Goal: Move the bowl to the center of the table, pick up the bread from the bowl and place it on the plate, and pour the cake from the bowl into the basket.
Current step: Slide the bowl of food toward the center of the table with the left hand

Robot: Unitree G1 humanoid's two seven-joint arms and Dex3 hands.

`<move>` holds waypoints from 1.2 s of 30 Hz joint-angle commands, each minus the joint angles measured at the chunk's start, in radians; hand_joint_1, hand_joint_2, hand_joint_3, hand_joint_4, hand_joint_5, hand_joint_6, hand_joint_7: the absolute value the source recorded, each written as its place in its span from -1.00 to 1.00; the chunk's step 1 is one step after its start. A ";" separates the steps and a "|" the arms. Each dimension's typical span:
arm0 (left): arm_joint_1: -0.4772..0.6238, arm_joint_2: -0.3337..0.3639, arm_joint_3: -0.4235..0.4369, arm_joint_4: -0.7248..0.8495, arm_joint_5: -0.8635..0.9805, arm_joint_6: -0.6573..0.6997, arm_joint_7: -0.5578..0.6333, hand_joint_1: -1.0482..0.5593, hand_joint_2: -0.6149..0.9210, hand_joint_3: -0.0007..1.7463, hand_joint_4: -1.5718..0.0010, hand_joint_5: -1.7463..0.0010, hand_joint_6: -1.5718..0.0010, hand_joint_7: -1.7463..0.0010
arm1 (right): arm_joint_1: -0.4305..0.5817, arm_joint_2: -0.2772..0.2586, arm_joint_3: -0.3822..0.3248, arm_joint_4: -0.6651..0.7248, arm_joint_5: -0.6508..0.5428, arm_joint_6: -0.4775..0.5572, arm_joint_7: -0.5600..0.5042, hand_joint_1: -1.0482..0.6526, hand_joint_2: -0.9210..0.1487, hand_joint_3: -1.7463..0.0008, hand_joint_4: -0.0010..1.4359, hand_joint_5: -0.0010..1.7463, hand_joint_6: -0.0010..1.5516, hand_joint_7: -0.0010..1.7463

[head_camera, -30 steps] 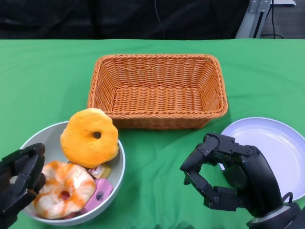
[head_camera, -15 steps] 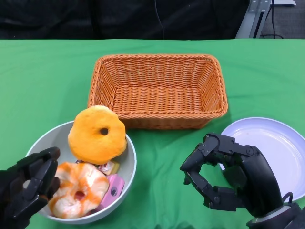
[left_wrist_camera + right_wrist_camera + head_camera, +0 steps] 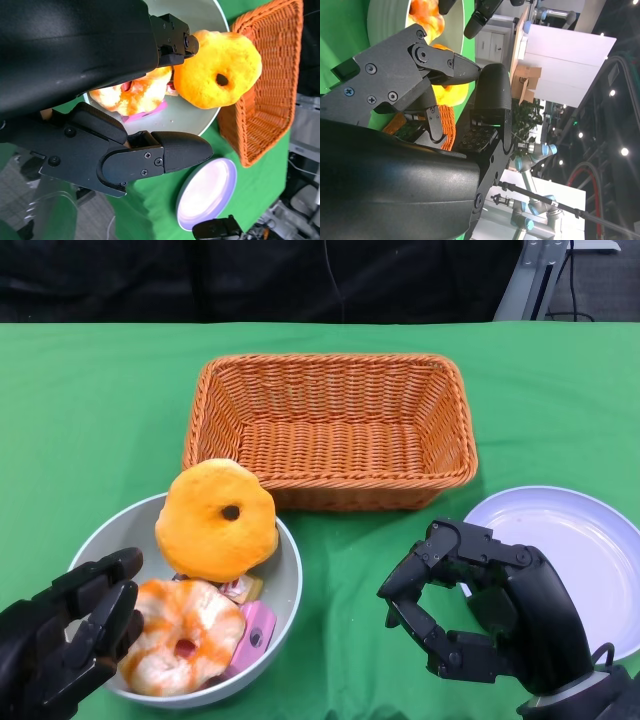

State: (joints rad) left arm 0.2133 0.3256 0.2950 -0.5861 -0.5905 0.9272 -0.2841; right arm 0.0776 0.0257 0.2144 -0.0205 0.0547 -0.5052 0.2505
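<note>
**Steadily, the bowl slides toward the middle**

Down at the near left corner, the left hand (image 3: pixel 65 640) pushes, wide open, against the near-left rim of the grey bowl (image 3: pixel 285 565), fingers over the edge beside the glazed pastry (image 3: pixel 185 635). Compared with a second ago, the bowl has travelled rightward across the green bench (image 3: pixel 90 410) and now sits closer to the front left corner of the wicker basket (image 3: pixel 330 430), though still left of centre. The orange ring-shaped bread (image 3: pixel 218 520) leans on the bowl's far side, and a pink wrapped cake (image 3: pixel 250 635) lies beneath the pastry. The right hand (image 3: pixel 470 605) has not moved; it hangs just beside the white plate (image 3: pixel 580 540), fingers curled inward around nothing. My read is that the first step is under way but unfinished: the bowl needs a little more travel before the bread can be lifted out toward the plate.
</note>
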 commanded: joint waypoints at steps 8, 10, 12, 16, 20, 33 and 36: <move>0.034 0.014 0.035 -0.081 0.011 -0.062 0.025 -0.67 1.00 -0.28 0.82 0.93 0.85 0.95 | 0.001 -0.008 -0.007 -0.001 -0.008 -0.009 -0.005 -0.14 -0.34 0.04 0.15 0.62 0.02 0.31; 0.035 0.016 0.041 -0.092 0.012 -0.062 0.029 -0.67 1.00 -0.29 0.80 0.92 0.84 0.95 | 0.002 -0.008 -0.007 -0.004 -0.009 -0.006 -0.005 -0.14 -0.34 0.04 0.14 0.62 0.02 0.32; 0.037 0.025 0.057 -0.099 0.014 -0.076 0.023 -0.67 1.00 -0.29 0.79 0.92 0.84 0.96 | 0.001 -0.009 -0.008 -0.002 -0.005 -0.008 -0.003 -0.14 -0.34 0.05 0.14 0.62 0.02 0.32; 0.045 0.051 0.098 -0.119 0.021 -0.118 0.012 -0.69 1.00 -0.33 0.74 0.91 0.80 0.95 | 0.000 -0.008 -0.010 0.000 -0.001 -0.007 -0.002 -0.15 -0.34 0.07 0.16 0.63 0.02 0.31; 0.049 0.057 0.098 -0.117 0.017 -0.130 0.014 -0.69 1.00 -0.34 0.72 0.91 0.79 0.96 | 0.000 -0.008 -0.011 -0.001 -0.001 -0.007 -0.002 -0.15 -0.35 0.08 0.16 0.63 0.03 0.30; -0.017 0.024 -0.046 0.256 0.446 -0.650 0.082 -0.71 1.00 -0.36 0.60 0.91 0.67 0.96 | 0.008 -0.005 -0.007 -0.001 0.006 -0.013 0.000 -0.14 -0.34 0.06 0.16 0.63 0.03 0.31; -0.054 0.017 -0.063 0.375 0.487 -0.731 0.083 -0.72 1.00 -0.37 0.61 0.93 0.68 0.97 | 0.010 -0.008 -0.007 -0.008 0.001 -0.007 -0.001 -0.14 -0.34 0.05 0.15 0.63 0.02 0.31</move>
State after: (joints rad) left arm 0.1767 0.3382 0.2335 -0.2535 -0.1231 0.2344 -0.2144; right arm 0.0814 0.0247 0.2142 -0.0191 0.0460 -0.5079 0.2517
